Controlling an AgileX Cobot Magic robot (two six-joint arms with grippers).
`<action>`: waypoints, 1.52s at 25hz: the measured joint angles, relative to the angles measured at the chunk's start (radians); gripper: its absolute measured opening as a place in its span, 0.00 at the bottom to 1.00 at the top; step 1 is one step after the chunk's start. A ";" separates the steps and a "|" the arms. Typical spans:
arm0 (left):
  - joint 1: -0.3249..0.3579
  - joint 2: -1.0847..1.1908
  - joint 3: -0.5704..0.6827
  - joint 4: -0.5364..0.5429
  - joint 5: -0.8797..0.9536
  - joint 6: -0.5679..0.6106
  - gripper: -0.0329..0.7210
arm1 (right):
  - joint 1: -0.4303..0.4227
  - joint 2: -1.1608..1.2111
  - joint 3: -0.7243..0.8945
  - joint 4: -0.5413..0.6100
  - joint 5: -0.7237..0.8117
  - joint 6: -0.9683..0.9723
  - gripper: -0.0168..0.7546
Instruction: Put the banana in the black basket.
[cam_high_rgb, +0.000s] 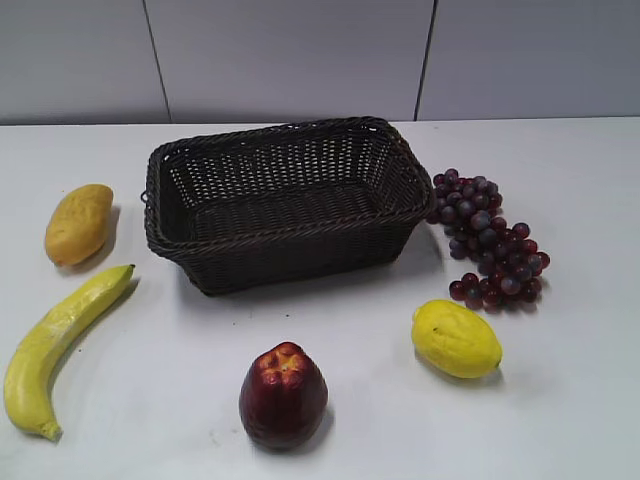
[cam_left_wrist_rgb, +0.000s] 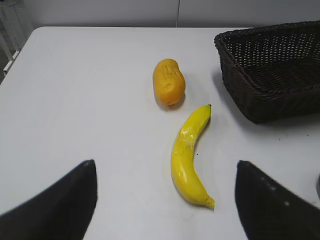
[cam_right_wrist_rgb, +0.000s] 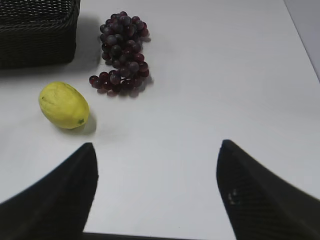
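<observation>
exterior view puts the black basket (cam_high_rgb: 285, 205) at the upper centre of the frame, empty, the biggest thing on the white table (cam_high_rgb: 580, 400). next in size, the banana (cam_high_rgb: 58, 345) lies along the lower left edge, well apart from the basket, one tip pointing up toward it and its far end in the bottom left corner. a bunch of grapes (cam_high_rgb: 490, 240) sits just right of the basket, a yellow lemon-like fruit (cam_high_rgb: 455, 338) at lower right, a dark red fruit (cam_high_rgb: 283, 394) at bottom centre, and an orange mango-like fruit (cam_high_rgb: 78, 223) at left, just above the banana.

neither arm shows in that view. in the left wrist view the left gripper (cam_left_wrist_rgb: 165, 200) hangs above the table with its jaws spread wide and empty, the banana between them toward the centre of the frame. the right gripper (cam_right_wrist_rgb: 157, 192) is likewise wide open and empty, over bare table.

the pick looks not yet begun. i would judge it best for the left arm to come down over the banana's thick middle, jaws across its width, clear of the mango-like fruit.
</observation>
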 joint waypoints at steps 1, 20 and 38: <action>0.000 0.015 -0.004 0.000 -0.002 0.000 0.91 | 0.000 0.000 0.000 0.000 0.000 0.000 0.79; 0.000 0.955 -0.063 -0.169 -0.343 0.159 0.93 | 0.000 0.000 0.000 0.000 0.000 0.000 0.79; -0.113 1.592 -0.171 -0.136 -0.603 0.245 0.92 | 0.000 0.000 0.000 0.000 0.000 0.000 0.79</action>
